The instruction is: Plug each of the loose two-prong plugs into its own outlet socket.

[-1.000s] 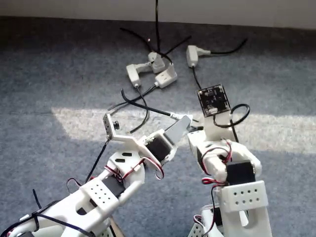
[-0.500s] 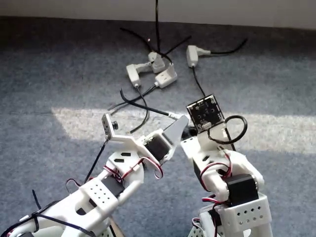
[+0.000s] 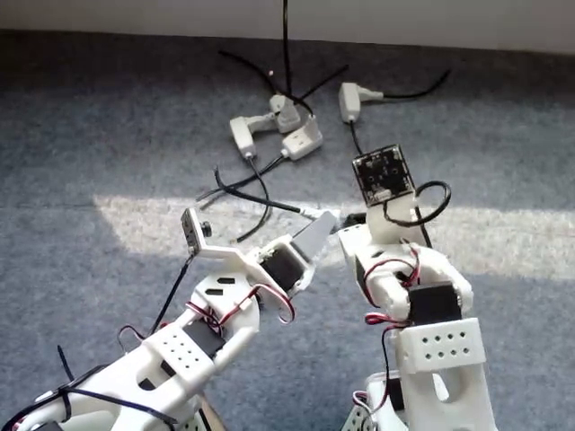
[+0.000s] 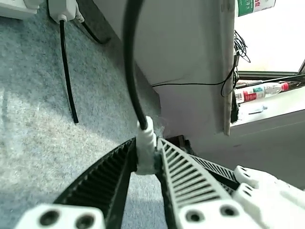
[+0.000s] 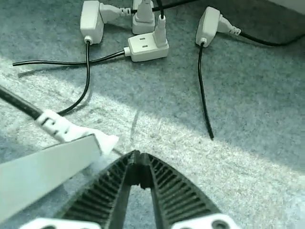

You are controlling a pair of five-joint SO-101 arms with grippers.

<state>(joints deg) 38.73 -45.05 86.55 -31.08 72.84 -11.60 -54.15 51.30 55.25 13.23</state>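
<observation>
Since half a second ago the right arm's wrist has swung back toward the far right, away from the left arm, and the left arm has drifted a touch leftward, dragging the black cord [image 3: 260, 199] with it. What I care about is the plug [image 4: 145, 130]: it sits mid-scene, lifted off the carpet [image 5: 248, 143], pinched in the left gripper [image 4: 147, 157], whose fingers are clamped on its white body, ahead of the neck where the cord enters. I judge it light and hard, a smooth moulded plastic that can slip or pivot between the ribbed fingers, while the cord looks stiff and springy enough to twist it off line. This hold on the wider body nearer the prongs should resist that better than a neck grip; I cannot see the prongs from here. Just right of the plug, the right gripper [image 5: 139, 157] hangs low over the carpet with its fingers pressed together on nothing. Farther off, at the far centre, lies the outlet socket [image 5: 145, 46] with its two slots facing up, among other white connectors [image 5: 90, 21] and their cords, well apart from the held plug.
</observation>
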